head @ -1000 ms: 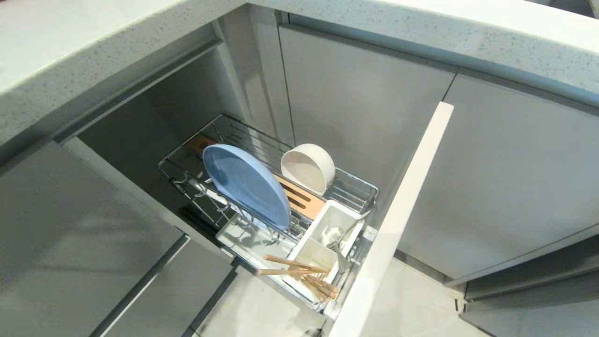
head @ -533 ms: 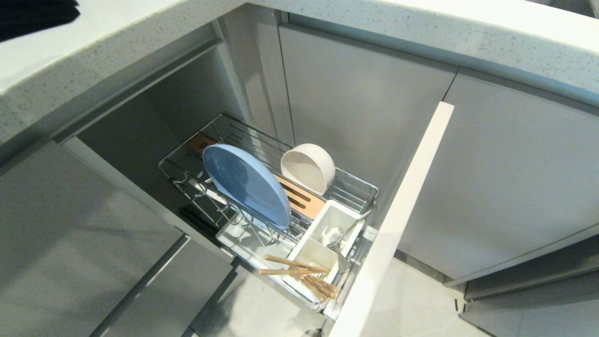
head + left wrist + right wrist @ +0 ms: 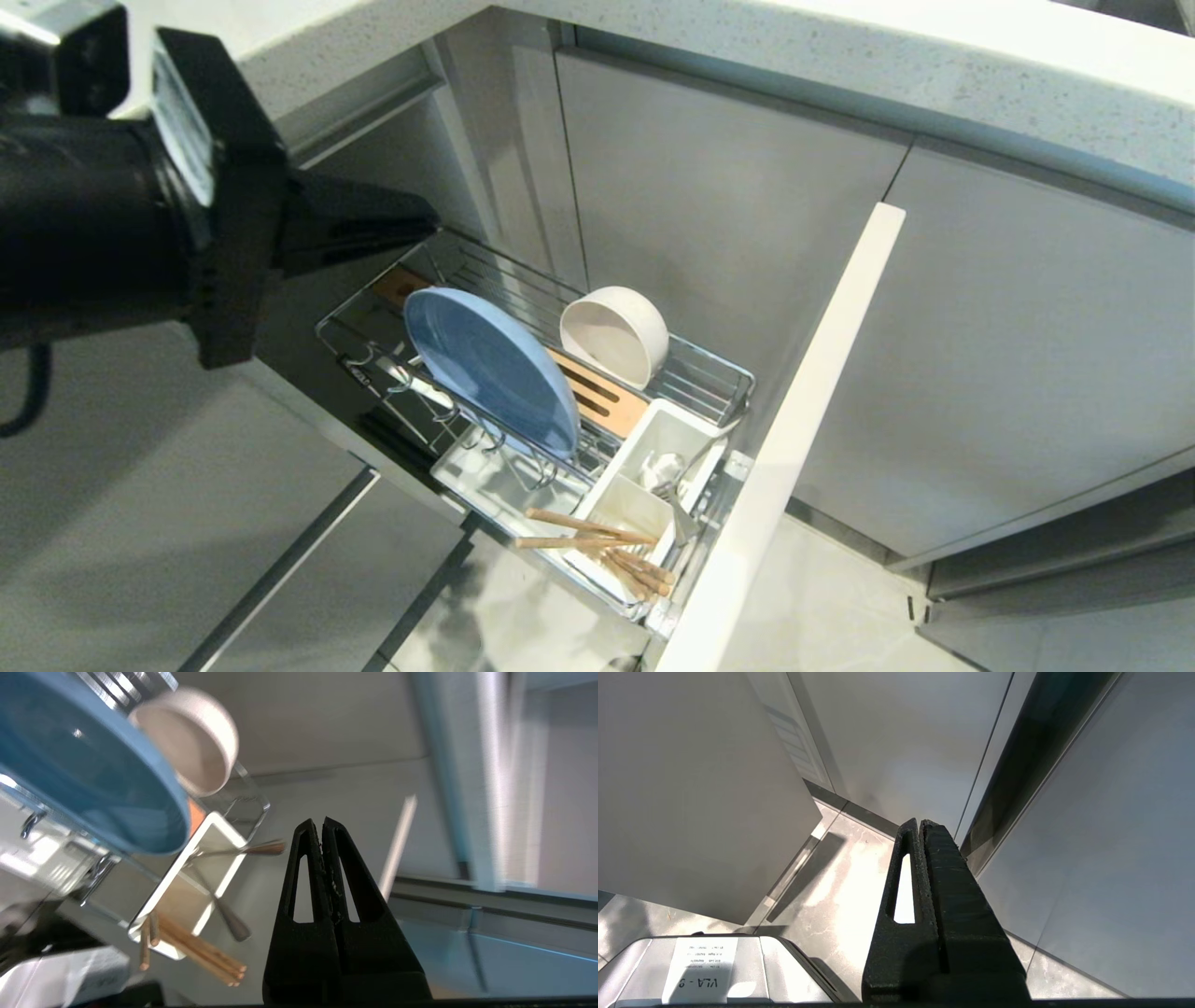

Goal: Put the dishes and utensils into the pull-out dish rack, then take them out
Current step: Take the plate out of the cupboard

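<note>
Head view: your left gripper hangs over the pull-out dish rack, jaws pressed together, empty; one blue plate, one white bowl stand inside; chopsticks and two metal utensils in the caddy; right gripper parked, jaws together.

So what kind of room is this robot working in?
Most likely a home-style kitchen: a speckled countertop over grey cabinet doors, and a pull-out rack holding a blue plate, a white bowl and chopsticks.
</note>
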Controlling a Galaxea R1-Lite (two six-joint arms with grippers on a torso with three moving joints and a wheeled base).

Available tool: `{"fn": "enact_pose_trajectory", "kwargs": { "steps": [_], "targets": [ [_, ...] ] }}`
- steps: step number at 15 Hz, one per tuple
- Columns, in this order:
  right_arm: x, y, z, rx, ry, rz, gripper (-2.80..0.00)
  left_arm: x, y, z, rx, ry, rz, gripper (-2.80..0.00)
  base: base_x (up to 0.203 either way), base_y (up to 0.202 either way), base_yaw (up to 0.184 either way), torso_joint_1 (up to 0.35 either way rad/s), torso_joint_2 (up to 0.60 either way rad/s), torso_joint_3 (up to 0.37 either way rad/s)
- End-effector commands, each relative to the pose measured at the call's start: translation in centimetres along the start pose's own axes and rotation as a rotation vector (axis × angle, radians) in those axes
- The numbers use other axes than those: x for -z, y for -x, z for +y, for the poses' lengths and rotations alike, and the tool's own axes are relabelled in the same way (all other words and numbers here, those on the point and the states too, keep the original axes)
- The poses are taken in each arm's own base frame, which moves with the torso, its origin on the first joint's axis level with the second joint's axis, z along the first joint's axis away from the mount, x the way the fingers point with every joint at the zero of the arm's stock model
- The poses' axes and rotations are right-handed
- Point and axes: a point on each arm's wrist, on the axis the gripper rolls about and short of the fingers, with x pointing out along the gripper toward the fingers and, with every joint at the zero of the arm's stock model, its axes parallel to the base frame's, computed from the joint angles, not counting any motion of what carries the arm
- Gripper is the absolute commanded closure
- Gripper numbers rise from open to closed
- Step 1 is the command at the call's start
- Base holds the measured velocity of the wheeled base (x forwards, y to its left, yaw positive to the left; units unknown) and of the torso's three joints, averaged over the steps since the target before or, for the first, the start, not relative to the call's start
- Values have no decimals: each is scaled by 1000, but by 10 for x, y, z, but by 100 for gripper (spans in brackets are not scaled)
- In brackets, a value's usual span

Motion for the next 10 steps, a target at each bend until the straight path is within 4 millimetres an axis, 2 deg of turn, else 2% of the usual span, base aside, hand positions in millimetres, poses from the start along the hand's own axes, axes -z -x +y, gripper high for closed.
{"fn": "enact_pose_trajectory", "kwargs": {
  "steps": [1, 3, 4, 10],
  "targets": [
    [1, 0, 0, 0, -1, -2, 0, 21, -30, 1, -69, -22, 69, 0, 0, 0, 0, 0, 0, 0],
    [0, 0, 0, 0, 0, -3, 0, 28, -42, 3, -114, -23, 80, 0, 0, 0, 0, 0, 0, 0],
    [0, 0, 0, 0, 0, -3, 0, 32, -49, 5, -154, -21, 74, -280, 0, 0, 0, 0, 0, 0],
    [0, 0, 0, 0, 0, -2, 0, 44, -74, 10, -347, -43, 30, -280, 0, 0, 0, 0, 0, 0]
  ]
}}
